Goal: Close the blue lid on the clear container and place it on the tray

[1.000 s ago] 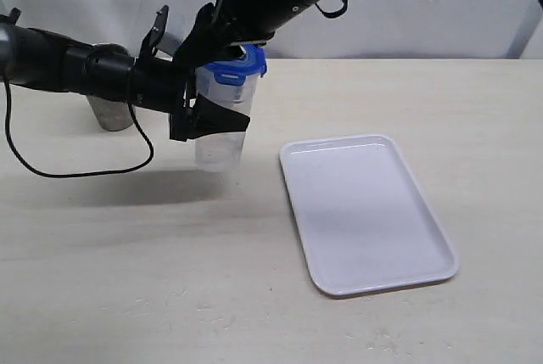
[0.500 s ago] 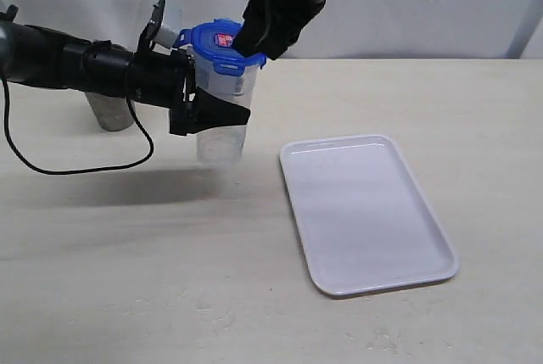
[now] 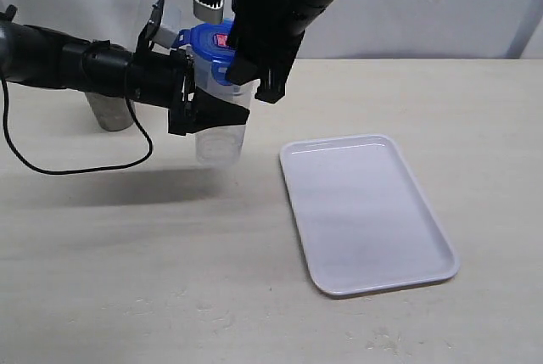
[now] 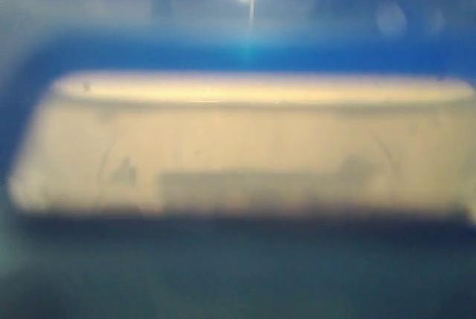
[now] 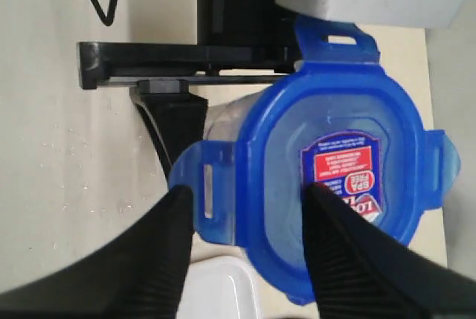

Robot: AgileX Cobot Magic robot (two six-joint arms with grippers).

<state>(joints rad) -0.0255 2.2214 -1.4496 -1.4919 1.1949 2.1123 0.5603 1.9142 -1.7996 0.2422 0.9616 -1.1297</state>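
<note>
Two arms meet left of centre: one reaches in level from the left, the other slopes down from above. The table (image 3: 127, 288) is pale and the backdrop (image 3: 424, 16) white. The left gripper (image 3: 216, 111) clamps the clear container (image 3: 222, 148), lifted, left of the tray (image 3: 365, 211). The right gripper (image 5: 247, 207) hangs spread over the blue lid (image 5: 335, 148) on top of it.

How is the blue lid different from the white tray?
The blue lid is small and sits up on the clear container; the white tray is bigger and lies flat on the table. The lid has side tabs; the tray has a plain rim. Both have rounded corners.
</note>
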